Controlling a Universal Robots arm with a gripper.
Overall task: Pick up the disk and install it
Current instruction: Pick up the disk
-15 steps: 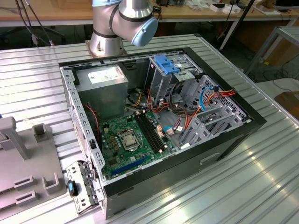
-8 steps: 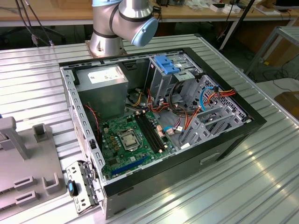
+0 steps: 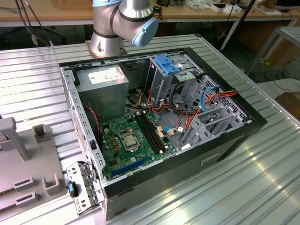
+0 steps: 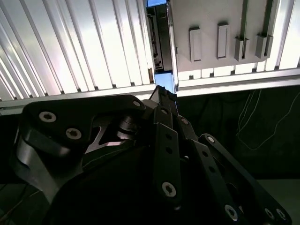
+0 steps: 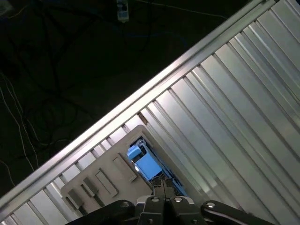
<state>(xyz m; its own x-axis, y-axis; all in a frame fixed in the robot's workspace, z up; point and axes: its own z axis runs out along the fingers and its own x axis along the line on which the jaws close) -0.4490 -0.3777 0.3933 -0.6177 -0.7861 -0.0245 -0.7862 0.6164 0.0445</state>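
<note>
The disk (image 4: 160,42) stands on edge in a slot of a grey holder (image 4: 220,28), dark-bodied with blue rail ends. In the first wrist view its blue end (image 5: 147,165) pokes out of the holder (image 5: 105,185). My gripper (image 4: 164,96) hangs above the disk's near blue end. The fingertips are pressed together with no gap and nothing between them in both wrist views (image 5: 164,186). The open computer case (image 3: 262,123) lies on its side in the exterior view. Its drive cage (image 3: 176,75) with a blue latch sits at the back.
The holder (image 3: 28,164) rests on a ribbed metal table (image 3: 225,187), close to the table edge (image 5: 154,89) with dark floor and cables beyond. Inside the case are a grey power-supply box (image 3: 103,86), a motherboard (image 3: 126,145) and loose wires. The arm's base (image 3: 110,35) stands behind the case.
</note>
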